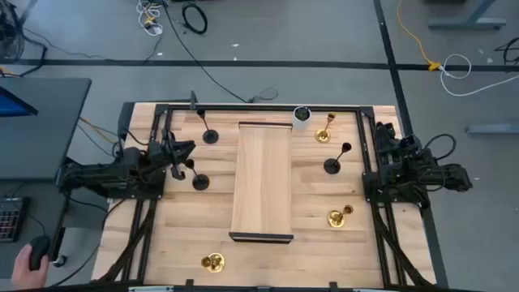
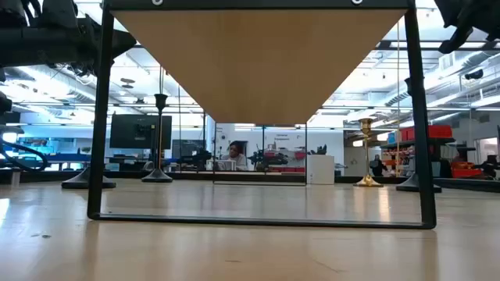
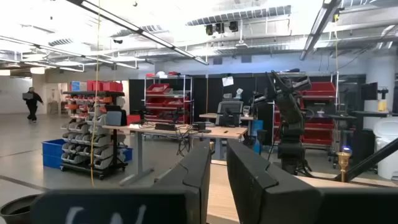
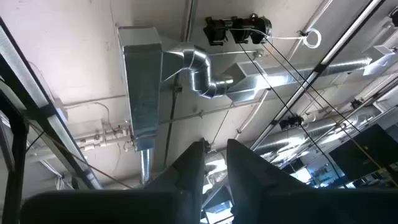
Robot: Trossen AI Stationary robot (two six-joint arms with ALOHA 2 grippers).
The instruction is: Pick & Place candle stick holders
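High view: six candle stick holders [image 1: 336, 217] spread round a raised wooden board [image 1: 262, 174], black at ten, nine and three o'clock of it, gold at one, four and seven. None on the board, none lifted. White pot [image 1: 302, 116] at twelve. Left gripper [image 1: 187, 149] held level well above the table, near the two left black holders [image 1: 199, 180], not yet at a stem. Right arm [image 1: 409, 166] folded at the table's three o'clock edge.

Low view: one black holder [image 2: 160, 140] and one gold holder [image 2: 365, 152] upright beyond the board's frame; a person seated far behind.

Left wrist view: left gripper [image 3: 219, 149] fingers drawn close together, nothing between them, aimed level across the room.

Right wrist view: right gripper [image 4: 216, 146] likewise closed up and empty, pointed at the ceiling.

Judged the reach for a first pick. Next move: fingers parted, wrist tipped down, then closed round a thin stem without toppling it.
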